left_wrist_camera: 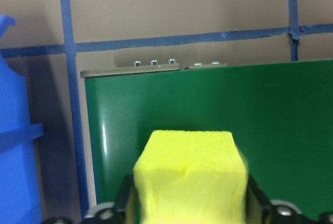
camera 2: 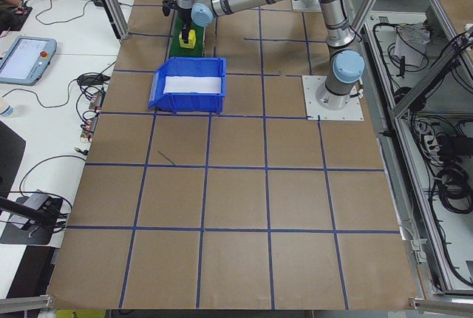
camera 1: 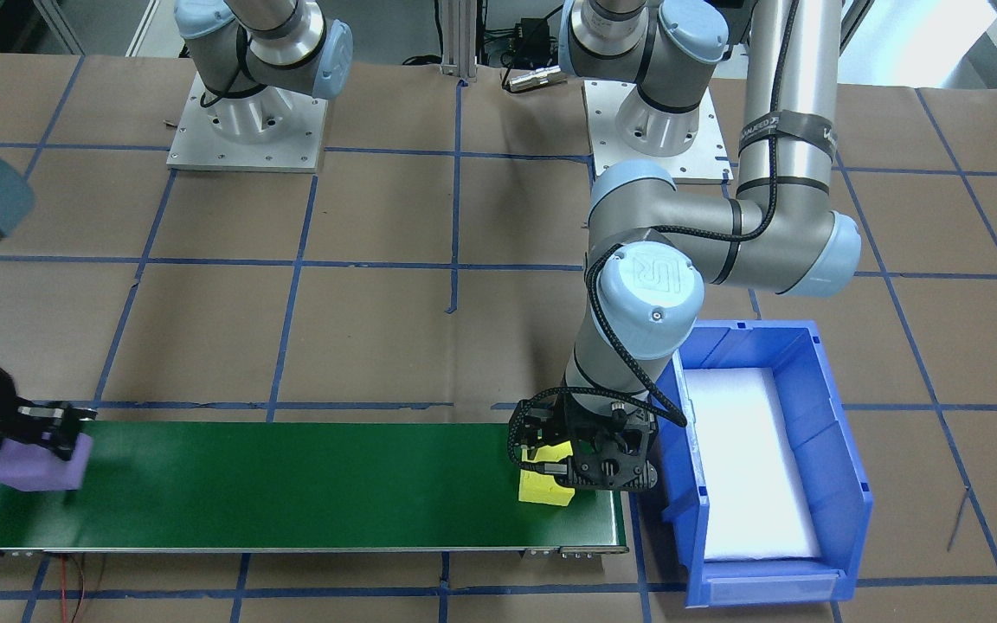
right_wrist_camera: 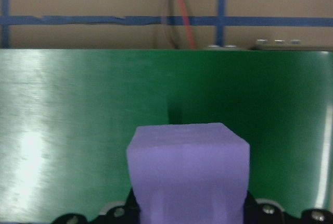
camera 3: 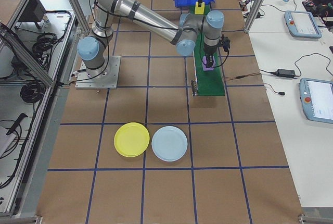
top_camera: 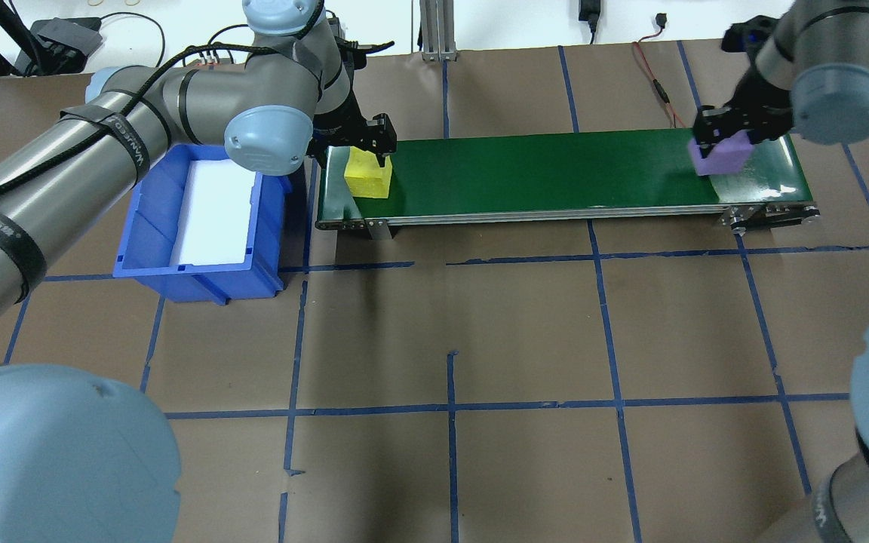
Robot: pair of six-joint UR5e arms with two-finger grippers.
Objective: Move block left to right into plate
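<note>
A long green conveyor belt (top_camera: pixel 555 175) lies across the upper middle of the overhead view, on the brown-paper tabletop (top_camera: pixel 449 339) marked with blue tape lines. At the belt's left end in that view, the left pincer (top_camera: pixel 363 147) is letting go of a yellow block (top_camera: pixel 368 179); the left wrist view shows the block filling the gap between the 2 fingers, with its base at or just above the belt. A blue bin (top_camera: pixel 201 219) with a white liner stands just beside that end of the belt, off the belt's edge.

At the belt's right end in the overhead view, the right pincer (top_camera: pixel 721 132) is closed on a purple block (top_camera: pixel 720 157), which the right wrist view shows clamped between its fingers over the green surface.

The yellow plate (camera 3: pixel 131 139) appears only in the exterior right view, at the lower left of centre, lying flat on the tabletop well apart from the belt and both blocks. A pale blue plate (camera 3: pixel 169 144) sits just beside it, to its right.
</note>
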